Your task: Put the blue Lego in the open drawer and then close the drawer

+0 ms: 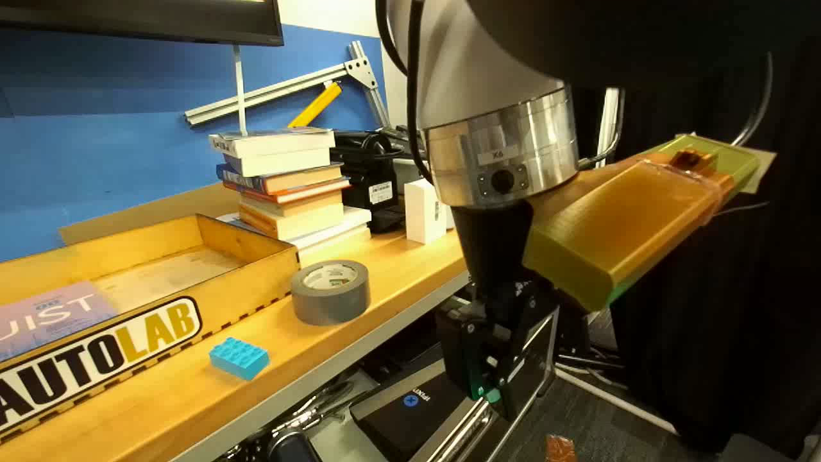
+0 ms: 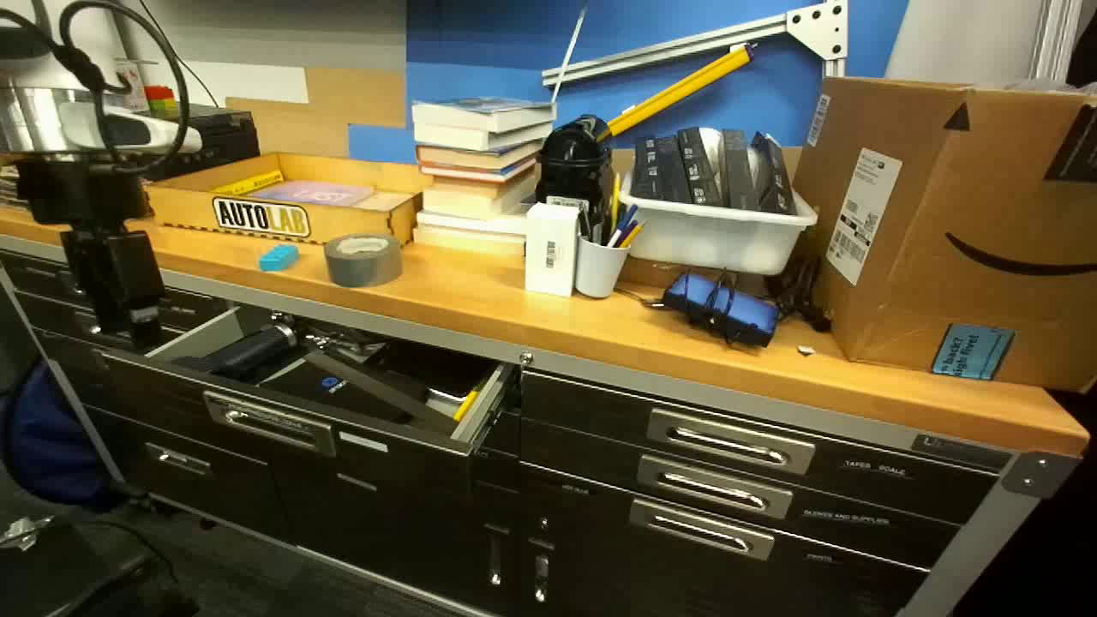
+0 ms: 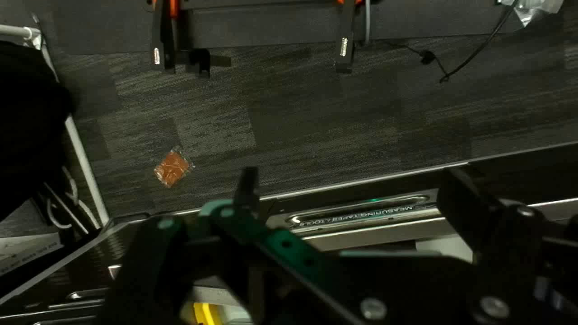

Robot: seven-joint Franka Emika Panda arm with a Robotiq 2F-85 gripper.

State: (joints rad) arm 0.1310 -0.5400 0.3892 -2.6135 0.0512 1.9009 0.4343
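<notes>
In an exterior view: close above, oblique to the desk's front edge [image 1: 330,353]. In an exterior view: farther back, facing that edge, corner [image 2: 1050,433] included. Wrist view: down onto floor [image 3: 325,117]. All three share the drawer [image 2: 313,437].

In both exterior views the frame cuts off the arm [image 1: 487,96]. In an exterior view the left edge crops the tray [image 1: 250,289] and the book [image 1: 58,314] in it, and the top edge crops the screen [image 1: 141,24]. In an exterior view the rear of the drawer [image 2: 411,450] is hidden beneath the bench [image 2: 467,296], the right edge crops the carton [image 2: 930,206], and the Lego [image 2: 278,257], left of centre, is too small to count its studs. In the wrist view the gripper [image 3: 351,176], dark and blurred across the lower frame, hides much of the drawer; the yellow thing [image 3: 207,313] at the bottom edge is too cropped to identify.
</notes>
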